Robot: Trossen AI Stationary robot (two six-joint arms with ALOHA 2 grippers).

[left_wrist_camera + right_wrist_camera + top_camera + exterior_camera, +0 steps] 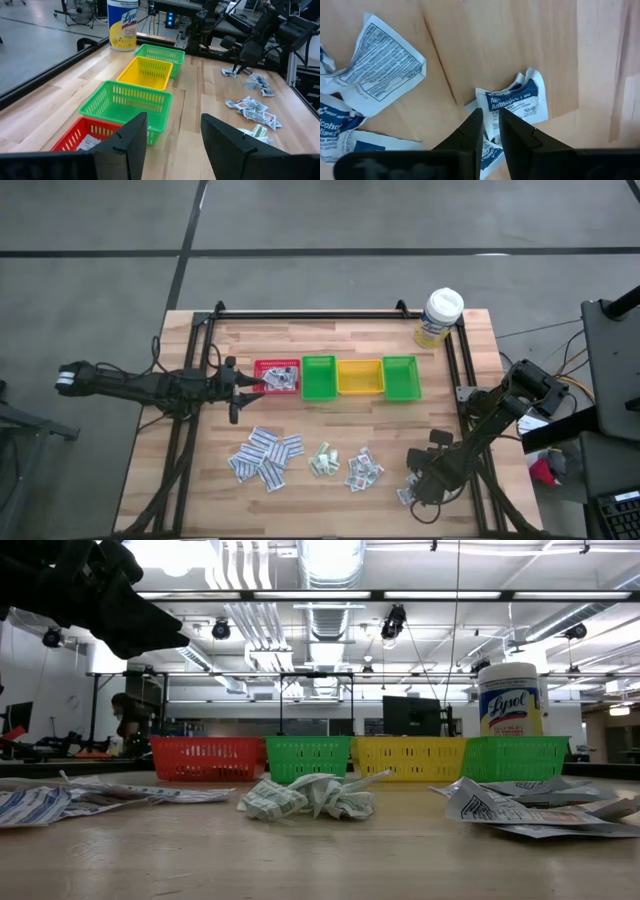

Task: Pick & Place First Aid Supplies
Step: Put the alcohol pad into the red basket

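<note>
Two claws at work: right gripper (490, 131) down at the table's right front, fingers pinching a blue-print packet (512, 102) between their tips; left gripper (172, 137) part open, empty, over the red bin (82, 141)

High view looks straight down on the counter (330, 490); low view skims it level; both share the bins (337, 377)

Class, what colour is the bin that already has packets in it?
Red: the bin at the left end of the row, clearest in the high view.
</note>
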